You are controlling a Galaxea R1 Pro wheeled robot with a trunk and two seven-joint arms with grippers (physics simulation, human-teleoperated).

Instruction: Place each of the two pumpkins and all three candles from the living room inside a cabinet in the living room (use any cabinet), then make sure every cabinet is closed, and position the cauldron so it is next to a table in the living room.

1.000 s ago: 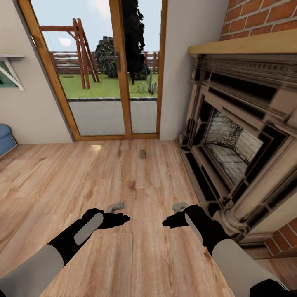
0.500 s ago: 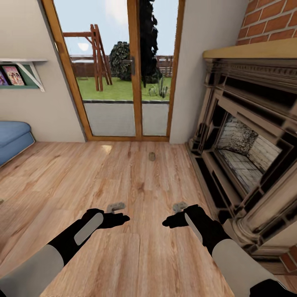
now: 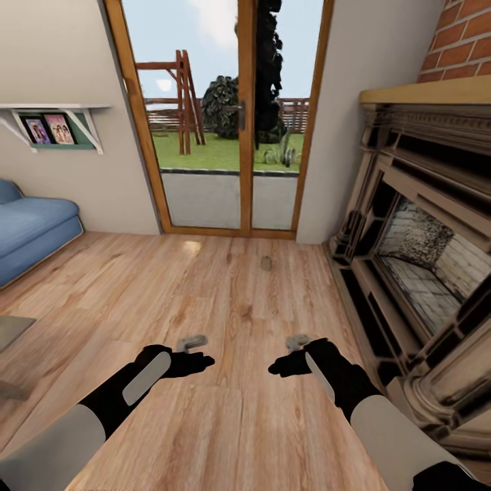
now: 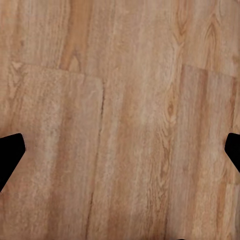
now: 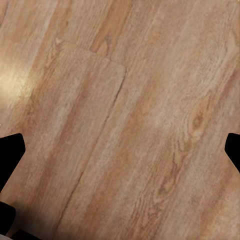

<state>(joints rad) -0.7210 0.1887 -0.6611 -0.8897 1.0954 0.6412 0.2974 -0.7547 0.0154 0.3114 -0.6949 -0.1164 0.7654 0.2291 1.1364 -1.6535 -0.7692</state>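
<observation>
On the wood-plank floor, warm tan with darker grain streaks and visible board seams, a candle sits alone: a short, stout, greyish-beige cylinder, too small here to make out a wick. It lies near the base of the glass door, well ahead of both arms and apart from the fireplace surround.

Left gripper: black glossy hand with black finger tips, held low over bare floor, nothing between the fingers. In the left wrist view the two dark fingertips sit at opposite edges of the picture with only plank grain between them, so the jaws stand wide. Right gripper: same build, mirrored pose, also over bare floor. In the right wrist view its fingertips likewise sit far apart at the edges; jaws wide, empty. The forearms are black with a pale grey panel, turning to light grey sleeves nearer the trunk.

Surroundings: the door frame is orange-brown timber with a dark handle; lawn and a wooden play frame show through the glass. The fireplace surround at right is ornate, dark carved moulding in stepped rectangles, with a tan mantel top and red brick above. At left, a blue upholstered sofa with rounded edges, and a white bracketed wall shelf holding small framed pictures.
</observation>
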